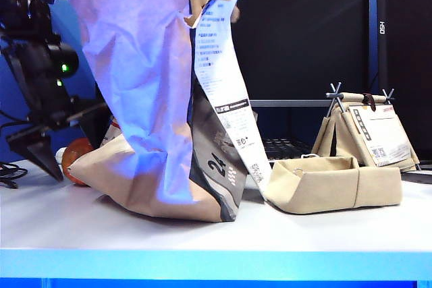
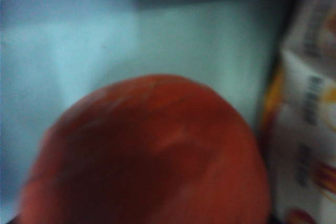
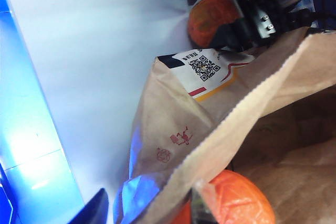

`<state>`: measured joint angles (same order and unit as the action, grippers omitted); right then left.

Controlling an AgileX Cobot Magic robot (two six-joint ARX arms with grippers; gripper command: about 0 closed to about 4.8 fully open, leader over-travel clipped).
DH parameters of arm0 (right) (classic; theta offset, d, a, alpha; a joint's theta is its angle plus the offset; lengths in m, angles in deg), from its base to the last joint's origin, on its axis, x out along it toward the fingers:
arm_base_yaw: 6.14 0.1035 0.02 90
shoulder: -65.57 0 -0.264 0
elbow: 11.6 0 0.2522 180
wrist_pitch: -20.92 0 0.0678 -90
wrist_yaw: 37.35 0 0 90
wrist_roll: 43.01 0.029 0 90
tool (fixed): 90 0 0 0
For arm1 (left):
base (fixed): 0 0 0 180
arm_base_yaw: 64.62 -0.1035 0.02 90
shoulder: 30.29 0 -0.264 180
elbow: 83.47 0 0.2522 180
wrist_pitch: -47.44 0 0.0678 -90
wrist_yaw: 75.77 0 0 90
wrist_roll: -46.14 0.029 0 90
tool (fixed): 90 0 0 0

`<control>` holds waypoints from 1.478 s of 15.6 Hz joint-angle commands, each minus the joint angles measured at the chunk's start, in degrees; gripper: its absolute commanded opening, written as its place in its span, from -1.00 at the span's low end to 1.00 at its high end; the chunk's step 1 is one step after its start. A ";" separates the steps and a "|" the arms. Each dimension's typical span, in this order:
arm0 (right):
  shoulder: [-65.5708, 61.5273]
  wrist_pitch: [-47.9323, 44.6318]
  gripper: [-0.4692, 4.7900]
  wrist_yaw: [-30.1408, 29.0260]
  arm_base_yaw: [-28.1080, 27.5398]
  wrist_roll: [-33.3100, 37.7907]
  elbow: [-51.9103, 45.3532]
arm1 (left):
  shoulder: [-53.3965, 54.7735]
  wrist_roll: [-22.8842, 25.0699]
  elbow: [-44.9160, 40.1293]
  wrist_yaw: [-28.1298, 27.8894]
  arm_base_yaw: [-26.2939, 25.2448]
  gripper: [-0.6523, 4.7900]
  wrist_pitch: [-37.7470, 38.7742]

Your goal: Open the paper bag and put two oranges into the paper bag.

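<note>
Oranges sit in two places: one [image 3: 239,203] lies inside the paper bag [image 1: 162,166], seen through its open mouth in the right wrist view, and the other [image 1: 75,160] rests on the surface [image 1: 202,234] outside the bag, just beside its lower corner. The left gripper [image 1: 42,152] hangs low over the surface right at this outside orange, its dark fingers pointing down, one finger [image 1: 35,153] on the side of the fruit away from the bag. Its jaws stand spread wide, and the orange fills the left wrist view close under the camera, not clearly pinched. The right gripper's dark fingertips show at the bottom of its wrist view, one outside the toothed rim of the bag and one inside by the orange, but I cannot tell whether they pinch the paper. The bag stands tall with a long white receipt [image 1: 226,79] hanging down its side. Beyond the bag, away from the left gripper, lie a low beige folded bag [image 1: 331,183] and a small beige bag with stick handles [image 1: 368,129].
</note>
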<state>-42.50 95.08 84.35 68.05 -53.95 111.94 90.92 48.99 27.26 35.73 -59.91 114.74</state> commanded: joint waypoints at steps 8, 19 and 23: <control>0.22 -1.03 -0.05 -0.81 -0.72 0.44 0.46 | 0.76 -2.43 0.11 0.39 0.24 -0.63 -9.49; 0.22 -0.42 -0.05 -0.96 -1.36 0.46 0.46 | -16.68 -0.94 1.44 -5.88 -2.40 -0.78 -5.70; 0.22 -0.15 -0.05 -0.96 -1.36 0.46 0.44 | -29.59 0.92 5.49 -6.23 -2.40 -0.78 -3.52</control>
<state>-42.50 95.21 83.32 66.61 -53.92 112.02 62.68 49.19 31.41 29.63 -62.21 111.04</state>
